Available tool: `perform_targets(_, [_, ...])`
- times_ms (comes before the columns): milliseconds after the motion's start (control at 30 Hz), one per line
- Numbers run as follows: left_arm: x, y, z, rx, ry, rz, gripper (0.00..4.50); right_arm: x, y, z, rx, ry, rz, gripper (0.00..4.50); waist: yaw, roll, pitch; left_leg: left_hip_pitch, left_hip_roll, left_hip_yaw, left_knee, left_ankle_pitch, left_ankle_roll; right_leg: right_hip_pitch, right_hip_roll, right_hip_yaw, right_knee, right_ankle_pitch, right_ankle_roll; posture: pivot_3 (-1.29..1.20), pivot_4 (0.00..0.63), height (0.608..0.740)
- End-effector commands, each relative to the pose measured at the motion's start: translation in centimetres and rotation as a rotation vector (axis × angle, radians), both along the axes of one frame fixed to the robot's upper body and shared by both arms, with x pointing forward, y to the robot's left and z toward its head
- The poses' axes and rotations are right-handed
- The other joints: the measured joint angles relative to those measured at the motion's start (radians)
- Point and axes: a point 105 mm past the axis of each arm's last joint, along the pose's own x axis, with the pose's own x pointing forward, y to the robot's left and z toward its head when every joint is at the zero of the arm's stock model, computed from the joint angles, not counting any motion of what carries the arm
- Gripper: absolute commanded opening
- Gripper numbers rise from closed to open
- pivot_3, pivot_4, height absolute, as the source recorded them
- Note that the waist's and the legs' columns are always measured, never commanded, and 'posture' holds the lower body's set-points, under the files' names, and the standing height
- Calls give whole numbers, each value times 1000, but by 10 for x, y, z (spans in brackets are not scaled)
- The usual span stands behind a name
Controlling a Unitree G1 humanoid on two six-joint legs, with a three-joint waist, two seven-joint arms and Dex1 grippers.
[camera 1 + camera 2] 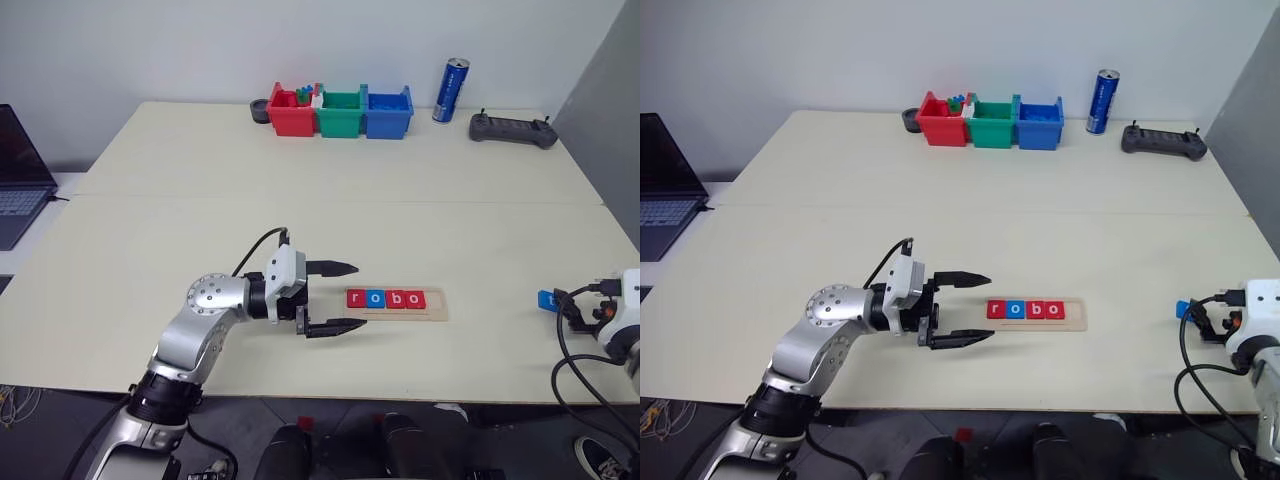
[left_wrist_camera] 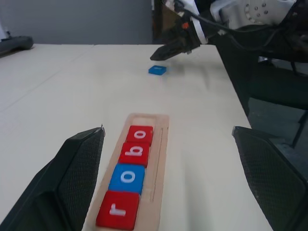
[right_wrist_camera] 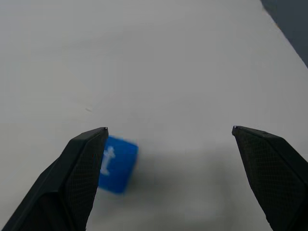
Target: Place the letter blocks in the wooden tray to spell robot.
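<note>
- Four letter blocks (image 1: 386, 298) seated in the wooden tray (image 1: 436, 305) near the table's (image 1: 300, 220) front edge, reading r, o, b, o: red, blue, red, red.
- One slot free at the tray's right end.
- Fifth block, the blue t block (image 3: 117, 163), lying flat near the table's right edge, well apart from the tray.
- Right gripper (image 3: 168, 139) over the t block with jaws spread wide, empty; block just beside one finger, apparently not touched, though motion blur leaves that uncertain.
- Left gripper (image 1: 335, 298) level, aimed at the tray's left end, jaws wide, nothing held.
- Handling, as a judgement: small, light, rigid tile with smooth faces, likely to skid on the tabletop if nudged off-centre; not fragile.
- Best hold: two opposite side edges, fingers straddling squarely, letter face up so the t drops into the groove the right way round.
- Count: five blocks in all, three red and two blue; one tray; three plastic bins (image 1: 340, 112) (red, green, blue), one blue can (image 1: 451, 90) and one black controller (image 1: 513, 129) along the far edge; a laptop (image 1: 18, 170) beyond the left edge.
</note>
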Motion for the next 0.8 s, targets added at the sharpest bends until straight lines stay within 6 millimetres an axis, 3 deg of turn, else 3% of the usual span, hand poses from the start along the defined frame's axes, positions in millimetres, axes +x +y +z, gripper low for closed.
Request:
perform_targets(33, [2, -3, 4, 6, -29, -38, 4500, 1, 16, 14, 76, -69, -56, 4400, -5, 1, 0, 0, 0, 0, 0, 0, 0, 0, 1, 0, 0, 0, 0, 0, 150, 740])
perform_targets(267, [3, -3, 6, 6, -33, -49, 4500, -1, 34, 13, 137, -75, -99, 4400, -2, 1, -1, -1, 0, -2, 0, 0, 0, 0, 1, 0, 0, 0, 0, 0, 150, 740])
perform_targets(433, [2, -2, 5, 9, -35, -44, 4500, -1, 37, -3, 142, -13, -119, 4400, -2, 1, -1, -1, 0, -2, 0, 0, 0, 0, 1, 0, -1, 0, 0, 0, 150, 740])
perform_targets(633, [-2, 0, 4, 14, -34, -39, 4500, 14, 48, -11, 177, 6, -110, 4400, -8, 1, -1, -1, 1, -1, 0, 0, 0, 0, 1, 0, 0, 0, 0, 0, 150, 740])
perform_targets(800, [-3, 1, 4, 16, -35, -34, 4500, 22, 38, -17, 181, 17, -167, 4400, -8, 1, -1, -1, 1, -2, 0, 0, 0, 0, 2, 0, 0, 0, 0, 0, 150, 740])
